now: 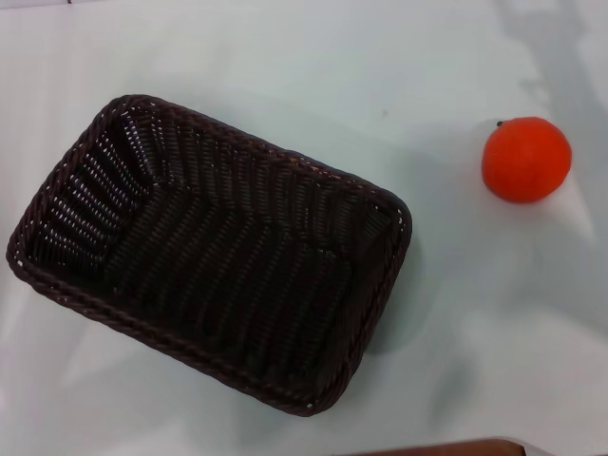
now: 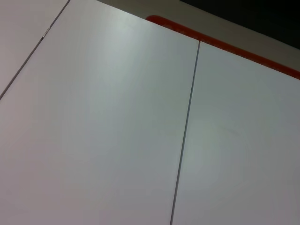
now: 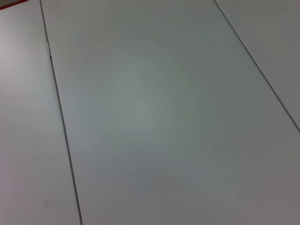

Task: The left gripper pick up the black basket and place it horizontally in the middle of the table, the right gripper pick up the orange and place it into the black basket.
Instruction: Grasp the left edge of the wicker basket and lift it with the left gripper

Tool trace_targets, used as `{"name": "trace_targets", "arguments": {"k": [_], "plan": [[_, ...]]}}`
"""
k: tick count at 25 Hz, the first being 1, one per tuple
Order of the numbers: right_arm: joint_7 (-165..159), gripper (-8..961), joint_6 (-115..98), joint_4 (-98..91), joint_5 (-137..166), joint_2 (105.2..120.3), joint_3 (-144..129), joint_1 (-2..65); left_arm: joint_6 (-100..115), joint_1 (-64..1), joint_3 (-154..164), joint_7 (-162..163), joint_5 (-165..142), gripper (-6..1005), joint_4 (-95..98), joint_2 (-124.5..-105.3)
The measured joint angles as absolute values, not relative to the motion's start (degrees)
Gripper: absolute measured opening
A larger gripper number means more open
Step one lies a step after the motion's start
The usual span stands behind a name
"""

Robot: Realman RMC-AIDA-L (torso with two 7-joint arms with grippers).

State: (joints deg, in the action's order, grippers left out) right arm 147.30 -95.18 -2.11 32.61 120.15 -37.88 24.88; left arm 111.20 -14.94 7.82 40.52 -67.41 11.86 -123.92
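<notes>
Black basket (image 1: 209,252) on table (image 1: 285,57), skewed, toward left edge, hollow up. Orange (image 1: 526,159) well apart, near right edge. Neither gripper visible; wrist views: pale seamed panels, red strip (image 2: 225,44).

Both arms out of sight

No arm, wrist or hand shows in the head view, and neither wrist view shows its own fingers. Both wrist cameras face pale flat panels crossed by thin seams, so each hand's pose and opening stay unknown.
</notes>
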Motion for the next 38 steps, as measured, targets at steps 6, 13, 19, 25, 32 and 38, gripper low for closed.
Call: {"name": "trace_targets", "arguments": {"k": [6, 13, 19, 25, 32, 38], "plan": [[147.3, 713, -95.12, -2.11, 32.61, 120.15, -37.88, 24.87, 111.18, -14.94, 7.82, 40.52, -67.41, 561, 11.87, -123.85], [147.3, 713, -94.97, -2.11, 32.61, 120.15, -37.8, 24.87, 111.36, -14.71, 8.55, 44.36, -67.83, 555, 13.58, -123.66], [147.3, 714, -94.57, -2.11, 32.61, 120.14, -37.79, 25.05, 108.44, -14.77, 15.69, 65.56, -70.48, 550, 23.57, -120.25], [147.25, 714, -94.43, -2.11, 32.68, 120.15, -38.08, 25.66, 105.4, -16.16, 22.74, 85.91, -81.87, 554, 38.88, -116.11], [147.22, 714, -93.25, -2.11, 32.71, 120.15, -38.0, 26.1, 103.59, -18.97, 26.84, 105.7, -101.27, 572, 59.39, -114.38], [147.21, 713, -90.78, -2.11, 32.69, 120.15, -37.79, 26.66, 103.88, -22.47, 28.99, 116.33, -115.11, 587, 73.61, -115.5]]}}
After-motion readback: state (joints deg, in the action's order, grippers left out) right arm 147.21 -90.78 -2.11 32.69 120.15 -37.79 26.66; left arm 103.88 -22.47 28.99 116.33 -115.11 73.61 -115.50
